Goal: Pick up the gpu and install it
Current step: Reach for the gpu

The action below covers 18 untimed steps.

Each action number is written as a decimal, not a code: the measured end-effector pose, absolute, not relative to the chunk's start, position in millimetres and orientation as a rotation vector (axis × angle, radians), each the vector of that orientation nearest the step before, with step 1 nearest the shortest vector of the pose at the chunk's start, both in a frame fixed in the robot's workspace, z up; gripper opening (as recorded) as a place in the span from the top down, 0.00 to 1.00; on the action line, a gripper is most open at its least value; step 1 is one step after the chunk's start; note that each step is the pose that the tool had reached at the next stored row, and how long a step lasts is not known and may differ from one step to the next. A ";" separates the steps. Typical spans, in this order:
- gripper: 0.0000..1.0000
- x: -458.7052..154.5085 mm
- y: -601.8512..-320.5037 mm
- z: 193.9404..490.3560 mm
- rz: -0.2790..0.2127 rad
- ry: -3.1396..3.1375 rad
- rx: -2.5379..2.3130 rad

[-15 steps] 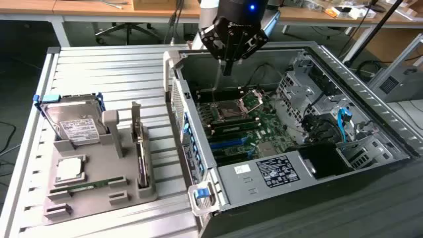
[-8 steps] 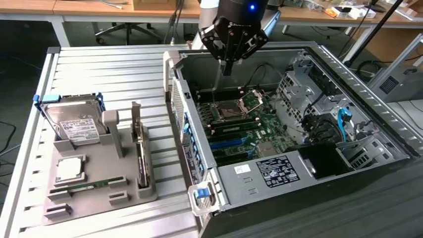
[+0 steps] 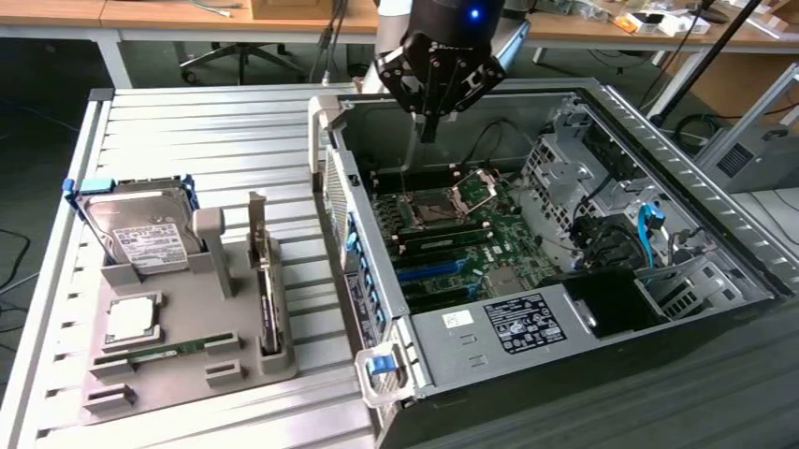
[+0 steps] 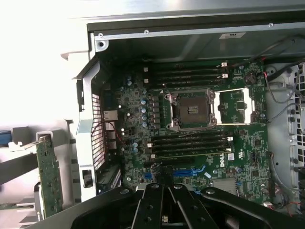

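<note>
Slatted metal table (image 3: 200, 131) with office desks behind. At upper centre of the exterior view, the black gripper (image 3: 429, 131) hangs with its fingers pressed together over an open computer case (image 3: 335, 187), above the motherboard (image 3: 481, 238). At lower left, well apart, the gpu (image 3: 265, 281) stands on edge in a grey holder (image 3: 187, 374), near a hard drive (image 3: 144, 238).
</note>
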State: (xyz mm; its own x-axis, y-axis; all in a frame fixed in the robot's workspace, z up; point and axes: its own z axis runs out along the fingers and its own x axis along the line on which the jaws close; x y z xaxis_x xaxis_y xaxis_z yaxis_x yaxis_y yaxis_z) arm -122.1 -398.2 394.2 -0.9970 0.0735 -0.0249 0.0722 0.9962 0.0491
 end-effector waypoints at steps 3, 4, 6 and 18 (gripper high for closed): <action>0.89 -126.3 -398.2 394.2 0.075 3.112 0.113; 0.89 -127.3 -398.1 394.2 0.075 3.112 0.113; 0.89 -128.8 -398.2 394.2 0.075 3.112 0.113; 0.89 -132.5 -398.2 394.2 0.075 3.112 0.113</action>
State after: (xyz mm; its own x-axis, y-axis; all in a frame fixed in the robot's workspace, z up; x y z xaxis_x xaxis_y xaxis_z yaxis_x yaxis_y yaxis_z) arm -132.5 -398.2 394.2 -0.9970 0.0733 -0.0248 0.0720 0.9962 0.0491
